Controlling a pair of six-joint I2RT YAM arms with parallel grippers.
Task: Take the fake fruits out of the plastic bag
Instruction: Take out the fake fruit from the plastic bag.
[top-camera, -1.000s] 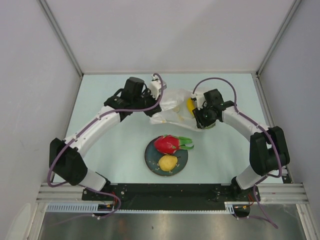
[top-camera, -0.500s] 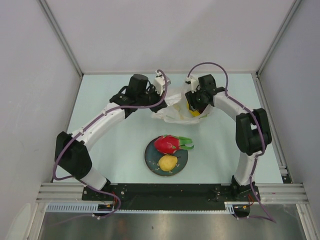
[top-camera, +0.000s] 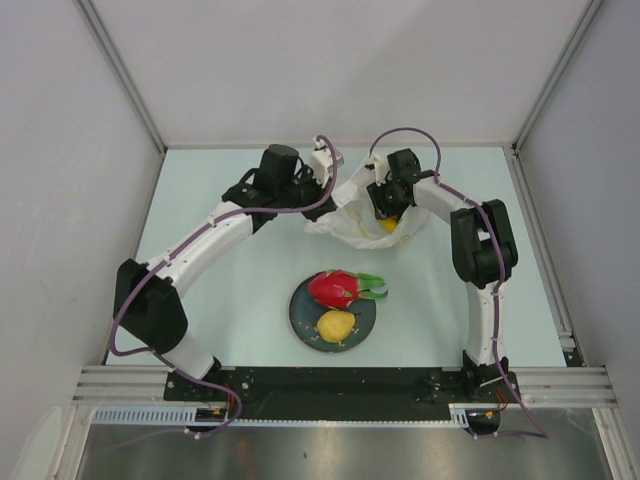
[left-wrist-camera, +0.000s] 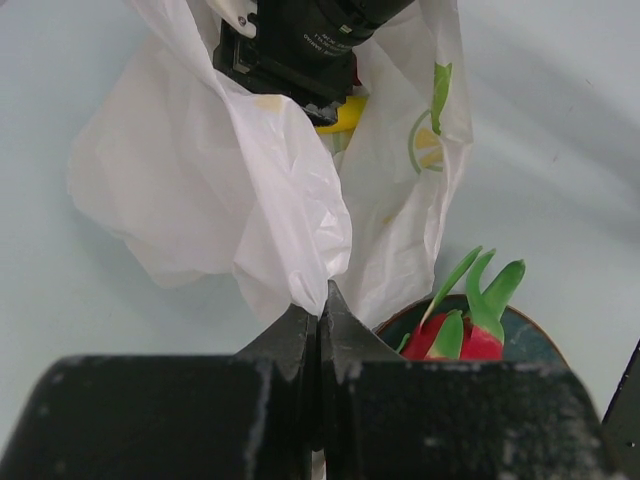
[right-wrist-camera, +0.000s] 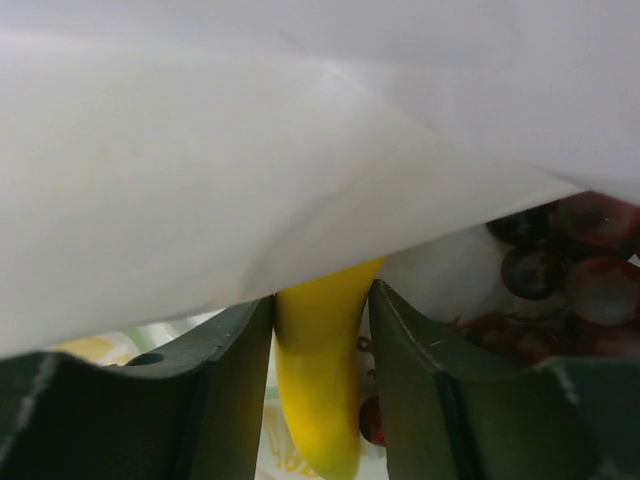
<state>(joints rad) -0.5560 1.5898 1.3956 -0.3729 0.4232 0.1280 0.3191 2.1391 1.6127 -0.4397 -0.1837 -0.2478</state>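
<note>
The banana (right-wrist-camera: 318, 390) lies squarely between the right gripper's (right-wrist-camera: 320, 320) two dark fingers (right-wrist-camera: 215, 400), which are closing around it, deep inside the plastic bag (right-wrist-camera: 250, 150). The grape bunch (right-wrist-camera: 560, 270) sits just to the right of that gripper under the same white film. In the top view the right gripper (top-camera: 385, 207) is sunk into the plastic bag (top-camera: 345, 222) at the far middle of the table (top-camera: 250, 290), a bit of yellow showing beside it. The left gripper (left-wrist-camera: 320, 310) has its jaws pinched tight on a fold of the bag's edge, holding the film up (the bag's green and yellow marks face this camera). The dragon fruit (top-camera: 340, 288) and the round yellow fruit (top-camera: 336, 325) rest side by side on the dark plate (top-camera: 298, 312), nearer the arm bases and well apart from the bag. The table is pale blue-green, enclosed by plain white walls (top-camera: 350, 70) with metal posts at the corners, and a metal rail (top-camera: 350, 380) runs along its near edge.
</note>
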